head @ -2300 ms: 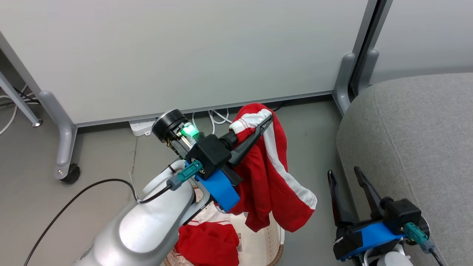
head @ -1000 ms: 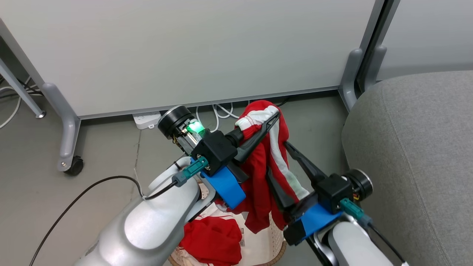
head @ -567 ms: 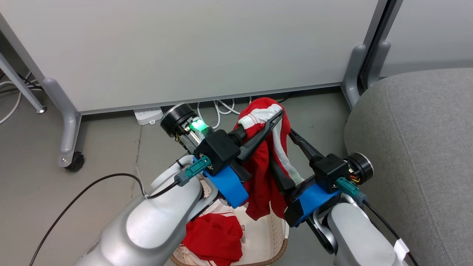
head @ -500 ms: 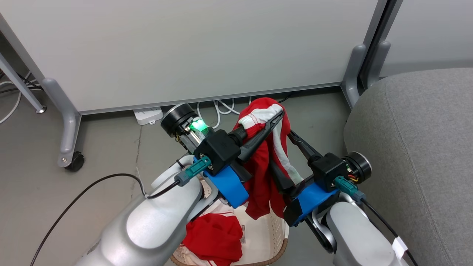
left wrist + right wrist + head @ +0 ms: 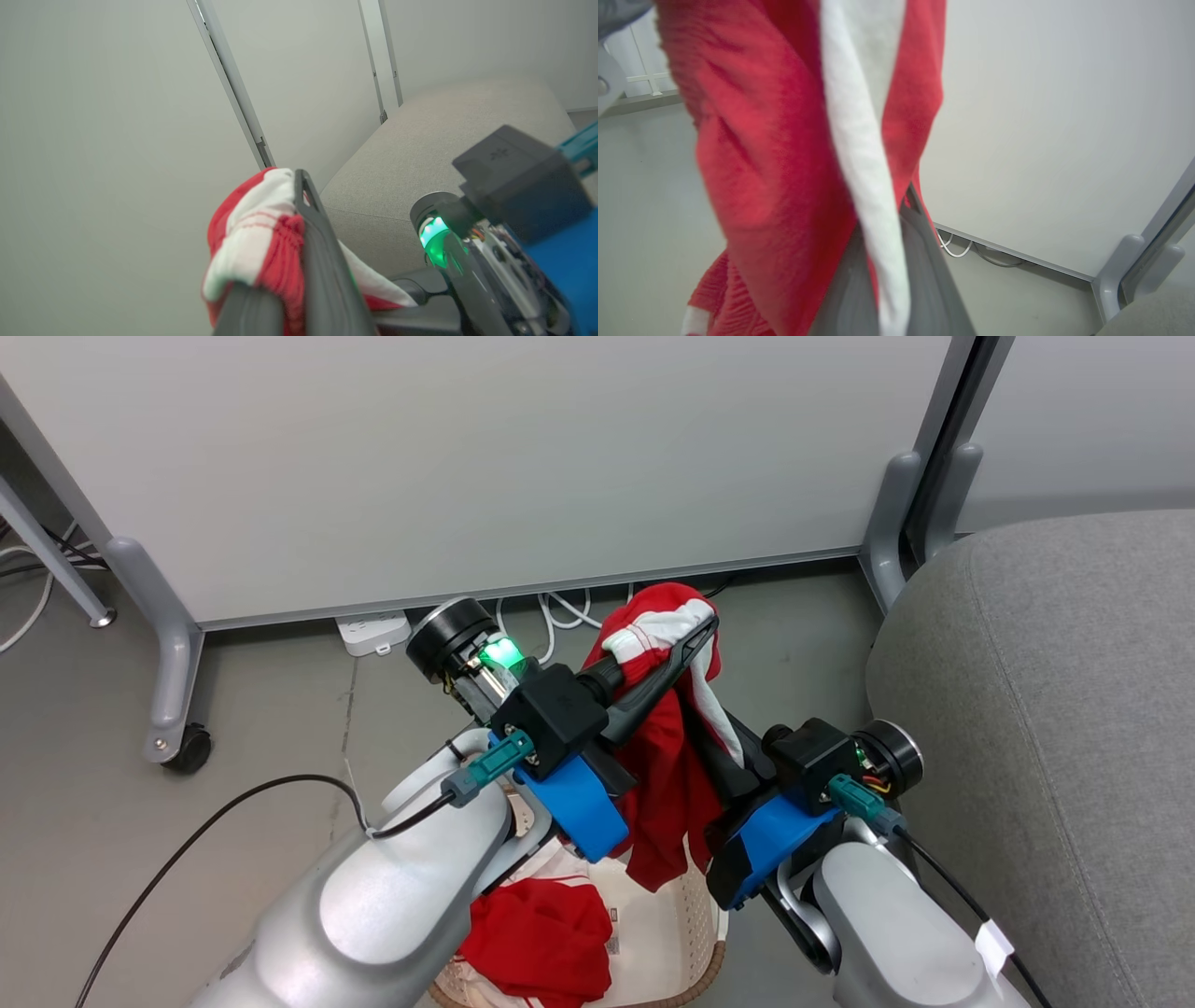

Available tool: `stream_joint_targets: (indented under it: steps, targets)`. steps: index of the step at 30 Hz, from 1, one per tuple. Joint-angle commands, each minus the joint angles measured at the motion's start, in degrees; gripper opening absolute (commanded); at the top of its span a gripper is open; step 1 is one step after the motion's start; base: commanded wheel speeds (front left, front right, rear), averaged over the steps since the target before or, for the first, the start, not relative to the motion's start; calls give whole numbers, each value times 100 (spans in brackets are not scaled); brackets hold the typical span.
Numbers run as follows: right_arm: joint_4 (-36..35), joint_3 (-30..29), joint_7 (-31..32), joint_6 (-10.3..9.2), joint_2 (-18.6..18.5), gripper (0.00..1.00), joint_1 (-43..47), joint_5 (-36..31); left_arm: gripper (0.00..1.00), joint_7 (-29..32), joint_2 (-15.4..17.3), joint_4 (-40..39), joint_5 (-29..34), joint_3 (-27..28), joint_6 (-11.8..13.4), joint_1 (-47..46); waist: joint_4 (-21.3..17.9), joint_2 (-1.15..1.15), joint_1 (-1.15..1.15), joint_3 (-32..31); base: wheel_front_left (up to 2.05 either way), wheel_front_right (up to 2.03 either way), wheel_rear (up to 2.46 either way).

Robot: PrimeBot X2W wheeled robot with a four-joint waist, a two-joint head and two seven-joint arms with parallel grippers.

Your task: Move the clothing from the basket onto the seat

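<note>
My left gripper (image 5: 689,637) is raised over the basket, shut on the white-trimmed edge of a red garment (image 5: 665,775) that hangs down from it. My right gripper (image 5: 726,739) comes in from the lower right and is shut on the same garment's white stripe lower down. In the right wrist view the garment (image 5: 784,154) runs down between the dark fingers (image 5: 927,284). The left wrist view shows the bunched trim (image 5: 254,247) against one finger (image 5: 317,247). A second red garment (image 5: 537,938) lies in the cream basket (image 5: 693,933) below. The grey seat (image 5: 1055,728) is at the right.
A white partition panel (image 5: 467,457) on grey castor feet (image 5: 173,709) stands behind the basket, with a power strip (image 5: 372,631) and white cables at its base. A black cable (image 5: 187,845) trails over the grey floor at the left.
My right arm swung in from the lower right beside the seat, its open fingers straddled the hanging garment, and they have now shut on the white stripe. The left gripper kept its hold.
</note>
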Motion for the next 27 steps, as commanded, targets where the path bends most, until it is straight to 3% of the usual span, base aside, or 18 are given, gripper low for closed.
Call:
stream_joint_targets:
  steps: [1,20,22,27]
  targets:
    - [15,24,-3,-3,-3,0,-65,55,0,-18,0,2,-27,-11,3,-2,-3,0,0,-8,0,0,0]
    - [-31,-19,-3,-3,-3,0,29,107,0,-18,23,52,-49,-26,3,62,-18,0,0,-64,0,0,0]
    - [-52,-49,-3,-3,-4,0,30,102,100,-18,21,56,-35,-5,3,57,-17,0,0,-60,0,0,0]
    - [-164,-215,-3,-2,-3,0,41,58,100,-18,16,91,-18,-35,3,96,-20,0,0,-28,0,0,0]
